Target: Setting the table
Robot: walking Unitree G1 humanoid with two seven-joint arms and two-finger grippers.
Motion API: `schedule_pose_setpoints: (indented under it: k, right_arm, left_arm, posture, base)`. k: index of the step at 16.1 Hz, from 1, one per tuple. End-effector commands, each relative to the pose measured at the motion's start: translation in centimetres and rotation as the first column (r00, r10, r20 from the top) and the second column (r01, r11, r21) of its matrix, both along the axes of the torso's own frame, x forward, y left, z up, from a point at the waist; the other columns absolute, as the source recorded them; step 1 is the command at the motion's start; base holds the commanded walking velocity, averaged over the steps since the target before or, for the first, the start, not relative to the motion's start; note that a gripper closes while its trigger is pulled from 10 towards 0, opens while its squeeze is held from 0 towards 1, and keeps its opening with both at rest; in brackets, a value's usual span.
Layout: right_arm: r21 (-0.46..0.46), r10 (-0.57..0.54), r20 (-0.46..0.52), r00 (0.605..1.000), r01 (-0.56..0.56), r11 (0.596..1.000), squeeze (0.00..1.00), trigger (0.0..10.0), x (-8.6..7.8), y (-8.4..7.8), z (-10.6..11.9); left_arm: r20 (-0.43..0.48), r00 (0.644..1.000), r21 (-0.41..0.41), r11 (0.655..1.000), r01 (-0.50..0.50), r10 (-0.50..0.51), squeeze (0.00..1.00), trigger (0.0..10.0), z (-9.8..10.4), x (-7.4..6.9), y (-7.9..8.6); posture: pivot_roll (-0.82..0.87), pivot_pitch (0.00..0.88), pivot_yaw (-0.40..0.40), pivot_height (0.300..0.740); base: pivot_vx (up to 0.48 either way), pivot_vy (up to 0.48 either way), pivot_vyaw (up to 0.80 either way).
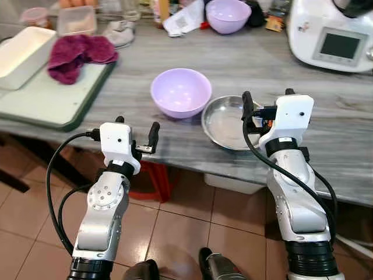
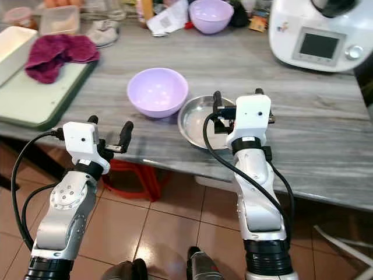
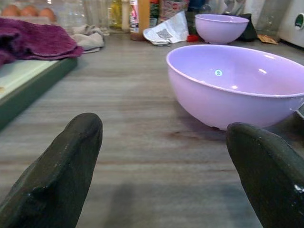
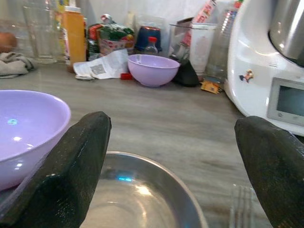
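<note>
At 11 o'clock of the wide-open, empty right gripper [image 1: 267, 100] sits the steel bowl [image 1: 226, 123]; left gripper [image 1: 137, 131], equally open and empty, has the lilac bowl [image 1: 180, 92] at 1 o'clock.

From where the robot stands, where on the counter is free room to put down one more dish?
Free: the grey counter right of the steel bowl, in front of the white appliance; also the strip between the near purple bowl and the green tray. The back edge is crowded with the far purple bowl and bottles.
</note>
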State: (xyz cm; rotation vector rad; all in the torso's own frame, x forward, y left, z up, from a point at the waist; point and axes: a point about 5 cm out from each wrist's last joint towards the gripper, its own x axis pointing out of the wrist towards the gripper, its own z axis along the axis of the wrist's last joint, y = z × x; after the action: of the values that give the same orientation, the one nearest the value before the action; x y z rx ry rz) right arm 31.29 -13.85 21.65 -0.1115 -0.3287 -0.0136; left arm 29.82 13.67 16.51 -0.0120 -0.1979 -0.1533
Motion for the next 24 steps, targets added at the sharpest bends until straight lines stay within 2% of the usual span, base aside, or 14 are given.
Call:
schedule_pose_setpoints:
  k: [1, 16, 24]
  right_arm:
    - [-0.006, -0.012, -0.01, 1.0, 0.012, 1.0, 0.0, 10.0, -0.1, -0.05, -0.55]
    - [-0.012, -0.035, -0.013, 0.999, 0.035, 0.999, 0.0, 10.0, 0.23, -0.64, -0.61]
    - [-0.005, -0.022, -0.016, 1.0, 0.022, 1.0, 0.0, 10.0, 0.46, -0.42, -0.66]
  left_arm:
    - [-0.018, 1.0, 0.009, 1.0, -0.01, 0.01, 0.0, 10.0, -0.31, -0.04, 0.15]
    - [-0.037, 0.999, 0.018, 1.0, -0.003, 0.004, 0.0, 10.0, -0.55, 0.05, -0.08]
    - [-0.039, 0.999, 0.019, 1.0, 0.007, -0.006, 0.0, 10.0, -0.68, -0.02, -0.23]
  posture:
    - [-0.12, 0.187, 0.016, 0.74]
    - [-0.12, 0.188, 0.009, 0.74]
    - [-0.12, 0.183, 0.003, 0.74]
  base:
    - [0.0, 0.0, 0.0]
    - [-0.265, 0.0, 0.0]
    - [-0.301, 0.0, 0.0]
